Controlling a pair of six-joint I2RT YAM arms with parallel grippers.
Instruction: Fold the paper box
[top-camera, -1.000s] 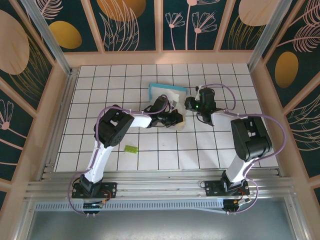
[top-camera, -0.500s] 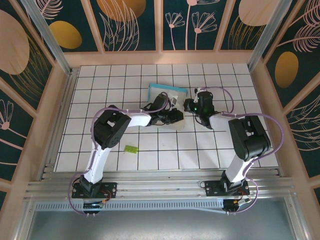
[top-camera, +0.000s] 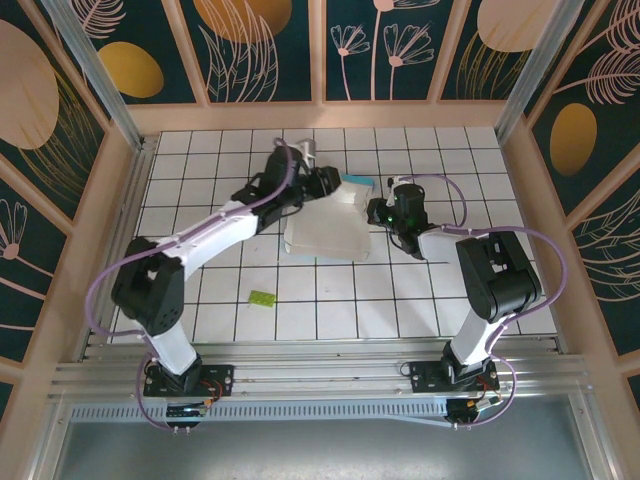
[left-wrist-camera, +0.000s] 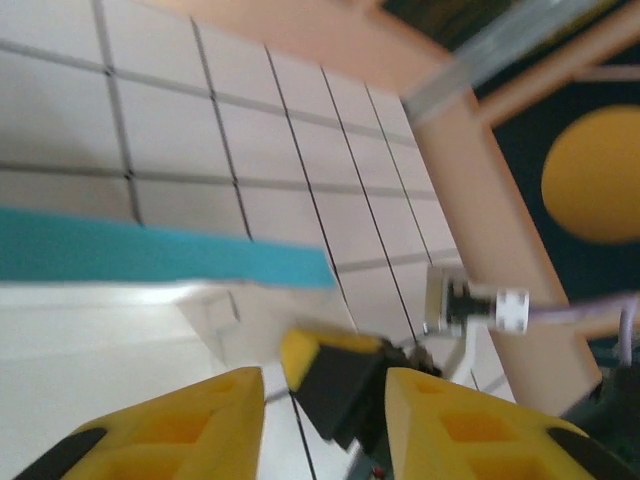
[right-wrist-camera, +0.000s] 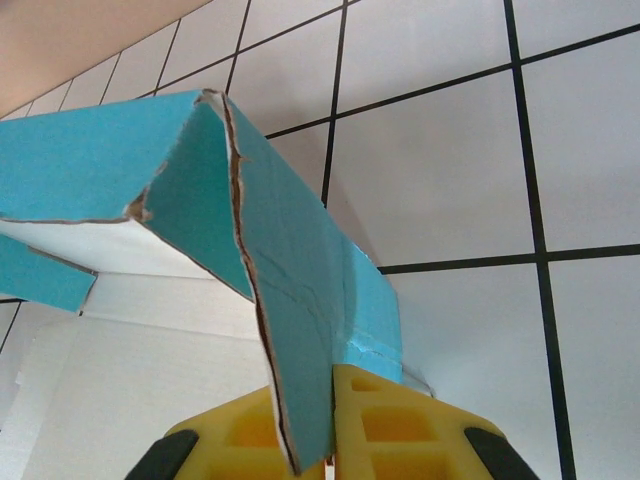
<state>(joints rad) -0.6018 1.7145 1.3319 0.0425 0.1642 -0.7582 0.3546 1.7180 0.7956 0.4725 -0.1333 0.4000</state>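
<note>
Tiled table (top-camera: 200, 300); wrist view: right gripper (right-wrist-camera: 316, 415) pinching paper box (right-wrist-camera: 290, 250) edge.

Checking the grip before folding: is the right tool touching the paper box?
Touching. Right wrist view shows the right tool pinching a turquoise flap of the paper box.

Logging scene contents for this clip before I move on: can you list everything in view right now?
paper box: one, white face up with turquoise flaps, mid-table between the two grippers
lime-green piece: one, lime green, on the tiles nearer the arm bases, apart from the box
table: one, white tiles with dark grid lines
wall panels: several, dark teal with gold and pink plant motifs, around the table
left gripper: one, yellow fingers, open, over the box's far edge
right gripper: one, yellow fingers, shut on a turquoise flap at the box's right side
</note>
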